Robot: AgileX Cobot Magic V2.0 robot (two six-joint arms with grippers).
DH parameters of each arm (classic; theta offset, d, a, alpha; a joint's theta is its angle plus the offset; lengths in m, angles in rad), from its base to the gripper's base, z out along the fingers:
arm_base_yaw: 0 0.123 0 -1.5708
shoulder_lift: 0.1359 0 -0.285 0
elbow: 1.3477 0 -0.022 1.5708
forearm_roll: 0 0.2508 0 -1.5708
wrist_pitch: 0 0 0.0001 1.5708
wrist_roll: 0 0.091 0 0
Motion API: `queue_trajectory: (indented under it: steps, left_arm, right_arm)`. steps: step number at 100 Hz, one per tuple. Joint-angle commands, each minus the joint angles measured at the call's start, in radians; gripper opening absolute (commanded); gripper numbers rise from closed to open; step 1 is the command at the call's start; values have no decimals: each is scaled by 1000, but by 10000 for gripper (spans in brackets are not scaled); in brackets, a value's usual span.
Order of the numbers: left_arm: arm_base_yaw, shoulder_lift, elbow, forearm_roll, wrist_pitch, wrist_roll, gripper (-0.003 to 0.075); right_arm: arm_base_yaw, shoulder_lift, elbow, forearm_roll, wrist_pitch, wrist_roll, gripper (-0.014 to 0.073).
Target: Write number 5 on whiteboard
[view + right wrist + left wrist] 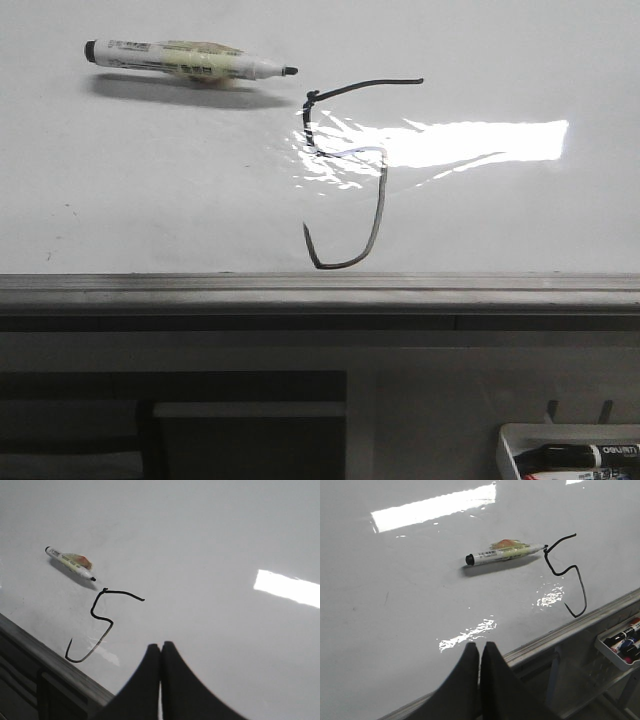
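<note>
Whiteboard (150, 200) shows a finished 5 (350, 170); uncapped marker (190, 60) lies beside it, could roll and smudge. Left gripper (480, 652) and right gripper (160, 652) pressed together, empty.

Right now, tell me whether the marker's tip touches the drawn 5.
Apart. The front view shows bare board between the marker tip and the number 5; the right wrist view shows the same gap.

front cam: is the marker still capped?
No. The marker lies on the whiteboard with its dark tip bare, pointing toward the top bar of the number 5.
</note>
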Motion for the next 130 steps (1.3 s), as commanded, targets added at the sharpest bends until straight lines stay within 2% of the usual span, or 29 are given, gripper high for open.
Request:
queue_trajectory:
  steps: [1,16,26,44,54,67,73,76,96,130]
  left_arm:
    - [1,13,-18,-5,-85,-9,-20]
    - [3,7,26,24,-96,-3,-20]
    - [25,-17,110,96,-145,10,-20]
    - [167,-124,369,84,-474,28,-20]
    - [241,-185,503,-9,-600,28,-20]
    - [296,-199,595,-133,-607,28,-20]
    - [309,-199,593,-167,-505,28,-20]
    - [314,-199,593,-167,-474,28,-20]
    - [346,-201,593,-216,-462,25,-20]
    - [348,-201,593,-217,-464,25,-20]
  right_arm:
    - [-4,11,-26,-42,-52,-2,-61]
    - [-4,11,-26,-42,-52,-2,-61]
    - [-4,11,-26,-42,-52,-2,-61]
    - [-4,11,-26,-42,-52,-2,-61]
    - [-4,11,-26,-42,-52,-2,-61]
    - [-4,11,-26,-42,-52,-2,-61]
    - [-4,11,-26,-42,-52,-2,-61]
    - [-4,11,-26,-42,-52,-2,-61]
    - [-4,11,-26,-42,-52,-2,-61]
    - [-4,11,-26,-42,-52,-2,-61]
